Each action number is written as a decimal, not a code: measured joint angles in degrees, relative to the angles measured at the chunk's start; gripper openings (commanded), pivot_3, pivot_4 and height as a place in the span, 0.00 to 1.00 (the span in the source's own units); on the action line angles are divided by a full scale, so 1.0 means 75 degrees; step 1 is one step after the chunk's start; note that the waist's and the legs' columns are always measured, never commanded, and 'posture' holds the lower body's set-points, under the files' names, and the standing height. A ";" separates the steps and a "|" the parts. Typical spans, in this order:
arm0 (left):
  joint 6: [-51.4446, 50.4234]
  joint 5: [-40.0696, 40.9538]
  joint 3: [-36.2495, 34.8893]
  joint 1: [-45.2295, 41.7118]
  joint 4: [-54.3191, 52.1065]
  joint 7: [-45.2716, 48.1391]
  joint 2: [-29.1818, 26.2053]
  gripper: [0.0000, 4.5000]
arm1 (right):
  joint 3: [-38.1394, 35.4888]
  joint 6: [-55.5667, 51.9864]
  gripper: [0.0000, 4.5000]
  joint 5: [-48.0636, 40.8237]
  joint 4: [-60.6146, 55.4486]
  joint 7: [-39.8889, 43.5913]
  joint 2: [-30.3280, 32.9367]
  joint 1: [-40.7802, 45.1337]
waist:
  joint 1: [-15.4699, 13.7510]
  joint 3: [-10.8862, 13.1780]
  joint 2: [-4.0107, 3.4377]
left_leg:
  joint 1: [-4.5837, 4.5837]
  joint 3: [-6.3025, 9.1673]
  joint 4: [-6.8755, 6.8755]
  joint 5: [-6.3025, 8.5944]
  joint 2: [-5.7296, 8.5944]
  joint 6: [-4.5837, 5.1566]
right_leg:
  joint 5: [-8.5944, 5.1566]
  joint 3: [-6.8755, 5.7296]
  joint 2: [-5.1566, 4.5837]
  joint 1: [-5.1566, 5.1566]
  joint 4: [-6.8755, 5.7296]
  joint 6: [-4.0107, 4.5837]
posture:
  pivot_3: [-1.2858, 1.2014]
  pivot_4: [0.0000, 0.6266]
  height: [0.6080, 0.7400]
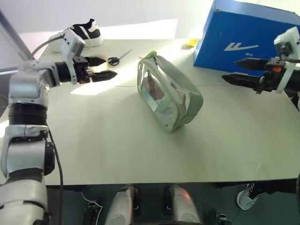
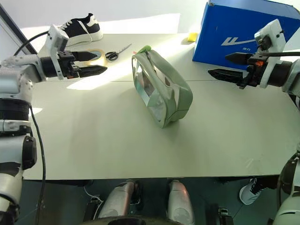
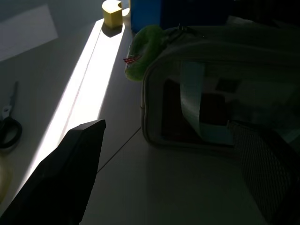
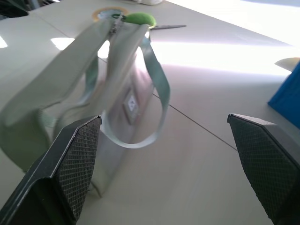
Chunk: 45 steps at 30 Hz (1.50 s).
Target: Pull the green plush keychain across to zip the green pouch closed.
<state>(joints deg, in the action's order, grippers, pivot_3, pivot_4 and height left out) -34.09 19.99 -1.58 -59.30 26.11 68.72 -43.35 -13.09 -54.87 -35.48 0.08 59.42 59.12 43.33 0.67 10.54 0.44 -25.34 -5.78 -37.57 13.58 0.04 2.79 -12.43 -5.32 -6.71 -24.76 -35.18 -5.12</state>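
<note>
The blue shoebox [image 1: 243, 40] behind the green pouch [image 1: 169, 93] carries a white swoosh-like logo with tiny lettering under it, too small to read.

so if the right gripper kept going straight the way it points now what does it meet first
Probably the green pouch: the right gripper, open, looks along the table at the pouch's side and loose strap, with bare tabletop between. Depth is hard to judge, so it may pass just beside it.
</note>
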 measured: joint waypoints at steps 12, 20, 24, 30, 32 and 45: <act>-0.0099 0.0205 -0.0049 -0.0051 -0.0148 -0.0166 0.0008 0.98 | 0.0179 -0.0140 1.00 -0.0227 -0.0590 -0.0088 0.0001 -0.0161 | -0.0008 0.0000 -0.0001 | -0.0014 0.0003 -0.0038 0.0012 0.0001 0.0007 | -0.0002 0.0005 -0.0015 -0.0001 -0.0004 0.0012 | 0.52 0.24 1.00; -0.0125 0.0253 0.0001 -0.0203 -0.0248 -0.0033 0.0084 0.98 | 0.0543 0.0160 1.00 -0.0066 -0.0563 0.0172 0.0039 -0.0300 | -0.0027 0.0000 -0.0001 | -0.0021 0.0003 -0.0045 0.0013 0.0001 0.0011 | -0.0002 0.0004 -0.0015 -0.0002 -0.0004 0.0014 | 0.52 0.24 1.00; -0.0319 0.0390 0.0010 -0.0534 -0.0468 0.0174 0.0148 0.98 | 0.0728 0.0362 1.00 0.0032 -0.0444 0.0441 0.0124 -0.0300 | -0.0014 0.0000 -0.0001 | -0.0021 0.0000 -0.0052 0.0017 0.0002 0.0019 | 0.0000 0.0004 -0.0015 0.0001 -0.0004 0.0011 | 0.52 0.24 1.00; -0.1219 0.1292 0.0547 -0.0642 -0.2203 0.1591 0.0147 0.98 | 0.0982 0.0353 1.00 0.0082 -0.0335 0.0818 0.0228 -0.0331 | -0.0006 0.0000 -0.0001 | -0.0021 -0.0001 -0.0056 0.0015 0.0001 0.0018 | 0.0001 0.0004 -0.0010 0.0003 -0.0005 0.0008 | 0.52 0.24 1.00; -0.1384 0.1591 0.0738 -0.0671 -0.2836 0.2063 0.0091 0.98 | 0.1122 0.0347 1.00 0.0091 -0.0336 0.0851 0.0216 -0.0340 | -0.0003 0.0001 -0.0005 | -0.0019 -0.0002 -0.0057 0.0016 0.0001 0.0019 | -0.0005 0.0004 -0.0010 0.0004 -0.0006 0.0019 | 0.52 0.24 1.00; -0.0943 0.1534 0.1064 -0.0789 -0.2899 0.2407 0.0074 1.00 | 0.2244 0.1081 0.74 0.0955 -0.0132 0.0337 -0.0983 -0.0257 | -0.0019 0.0003 -0.0007 | -0.0014 -0.0005 -0.0082 0.0012 0.0008 0.0023 | -0.0001 -0.0003 0.0001 0.0011 -0.0027 0.0009 | 0.52 0.24 1.00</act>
<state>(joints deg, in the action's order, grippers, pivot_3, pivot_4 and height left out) -41.16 31.50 6.39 -65.22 4.38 86.77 -42.79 3.74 -46.76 -28.32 -0.91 61.95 51.75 41.40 0.53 10.57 0.39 -25.45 -5.81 -38.18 13.67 0.10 2.96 -12.43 -5.34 -6.70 -24.68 -35.38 -5.05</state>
